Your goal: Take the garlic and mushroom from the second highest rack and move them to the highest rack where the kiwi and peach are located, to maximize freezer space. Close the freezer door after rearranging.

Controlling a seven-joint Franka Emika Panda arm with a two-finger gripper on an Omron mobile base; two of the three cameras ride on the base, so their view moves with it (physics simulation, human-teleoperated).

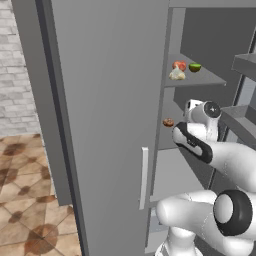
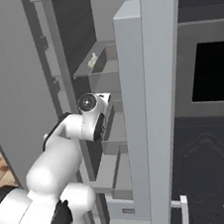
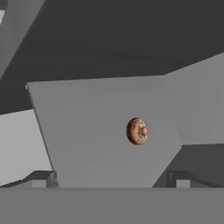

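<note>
Hand view shows the mushroom (image 3: pixel 137 131) ahead of the wide-apart gripper (image 3: pixel 110 179); garlic (image 1: pixel 176 75) already lies on the top rack (image 1: pixel 210 80).

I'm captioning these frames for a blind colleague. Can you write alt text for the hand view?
A small round brown mushroom lies alone on a flat grey freezer rack, just right of centre. The robot's open hand points at it from a distance, its two dark fingertips low in the frame and apart from the mushroom. Dark freezer interior fills the top.

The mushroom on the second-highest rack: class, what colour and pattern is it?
The mushroom is brown with paler speckles, clearest in the hand view.
</note>
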